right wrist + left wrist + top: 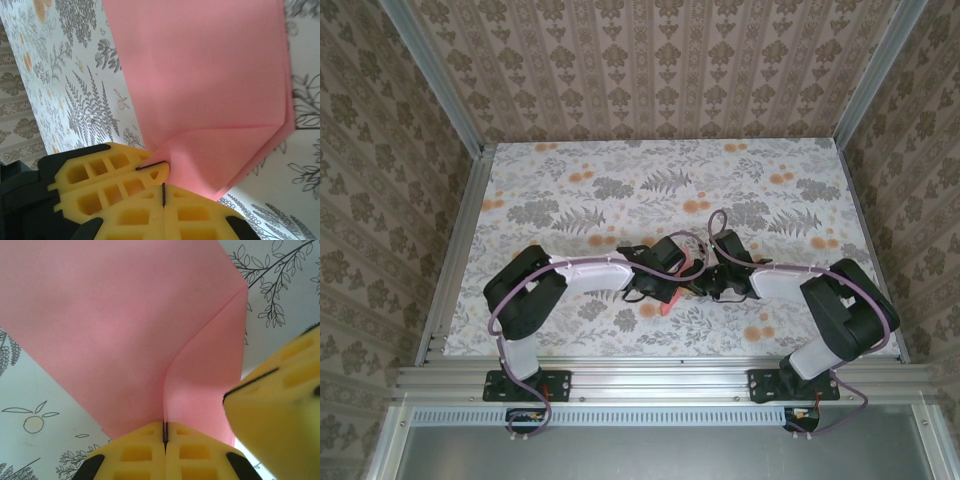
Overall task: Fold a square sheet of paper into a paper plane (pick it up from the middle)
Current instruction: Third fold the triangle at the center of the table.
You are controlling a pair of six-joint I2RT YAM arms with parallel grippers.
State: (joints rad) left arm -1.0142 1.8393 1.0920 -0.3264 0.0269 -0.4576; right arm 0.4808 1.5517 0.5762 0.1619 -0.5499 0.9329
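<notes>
Both left fingers (135,455) and right fingers (195,217) are pinched shut, side by side, on the folded square sheet of paper (115,325), mid-frame over the tabletop (620,170), probably steadying it for creasing.

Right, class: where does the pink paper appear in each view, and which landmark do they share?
Top external: pink paper, centre, between the two arms.
Left wrist: pink paper, upper middle, pinched by the left claw.
Right wrist: pink paper, upper right.
Shared landmark: the floral tablecloth.
</notes>
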